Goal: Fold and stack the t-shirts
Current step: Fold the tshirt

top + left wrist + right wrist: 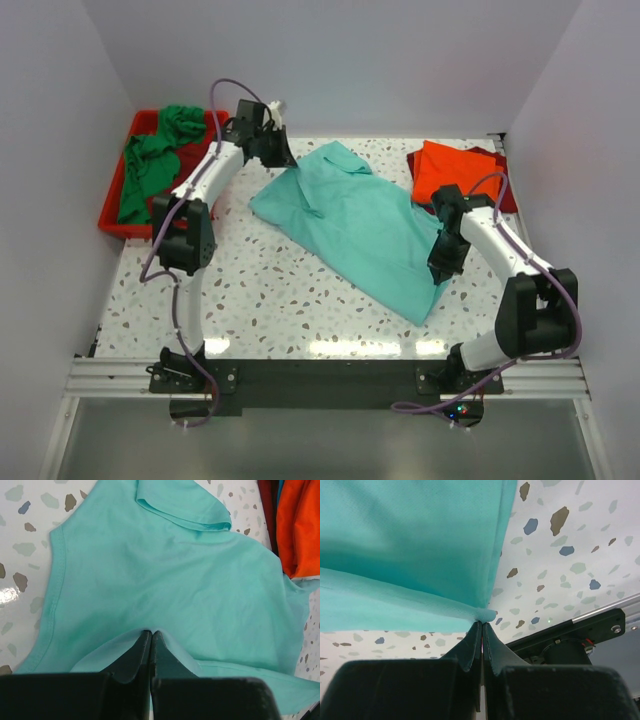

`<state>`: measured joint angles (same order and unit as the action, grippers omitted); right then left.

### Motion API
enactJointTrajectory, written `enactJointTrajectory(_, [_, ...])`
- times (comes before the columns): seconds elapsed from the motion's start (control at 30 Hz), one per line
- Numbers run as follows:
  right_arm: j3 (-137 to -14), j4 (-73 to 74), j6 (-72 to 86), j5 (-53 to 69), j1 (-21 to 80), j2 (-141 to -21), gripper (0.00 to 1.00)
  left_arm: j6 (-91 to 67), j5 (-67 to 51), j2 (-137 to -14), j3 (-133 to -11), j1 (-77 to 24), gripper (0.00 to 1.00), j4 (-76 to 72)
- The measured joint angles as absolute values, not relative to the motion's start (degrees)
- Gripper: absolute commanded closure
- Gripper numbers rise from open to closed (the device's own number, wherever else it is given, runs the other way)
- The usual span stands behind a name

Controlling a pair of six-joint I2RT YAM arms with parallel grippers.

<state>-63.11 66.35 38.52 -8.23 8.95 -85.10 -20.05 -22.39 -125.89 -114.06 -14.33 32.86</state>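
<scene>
Left wrist — left claw pinching teal t-shirt | orange t-shirt cropped

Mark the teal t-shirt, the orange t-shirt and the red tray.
teal t-shirt (365, 225), top view, middle of its body.
orange t-shirt (450, 165), top view, its folded top face.
red tray (108, 205), top view, its left wall.

Top cam sits high behind the arm bases, looking down over the whole table. Left wrist cam is super close, peering past its own fingers across the teal shirt ahead of them. Right wrist cam hugs its fingers too, shirt edge right at the tips. All three share that shirt
</scene>
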Motion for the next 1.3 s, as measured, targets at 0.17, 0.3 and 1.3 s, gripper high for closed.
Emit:
enactJointTrajectory(0.17, [-63.4, 66.3, 38.2, -8.3, 8.1, -85.9, 1.00, -20.4, -22.6, -128.1, -116.0, -14.4, 1.00, 31.8])
enactJointTrajectory(0.3, [-63.9, 66.1, 37.8, -8.5, 7.6, -87.1, 1.00, -20.4, -23.0, -130.6, -116.8, -14.6, 1.00, 30.9])
enactJointTrajectory(1.3, [-70.0, 59.9, 32.8, -3.6, 19.5, -94.0, 0.48, -18.0, -9.6, -112.3, -86.0, -12.4, 0.44, 31.1])
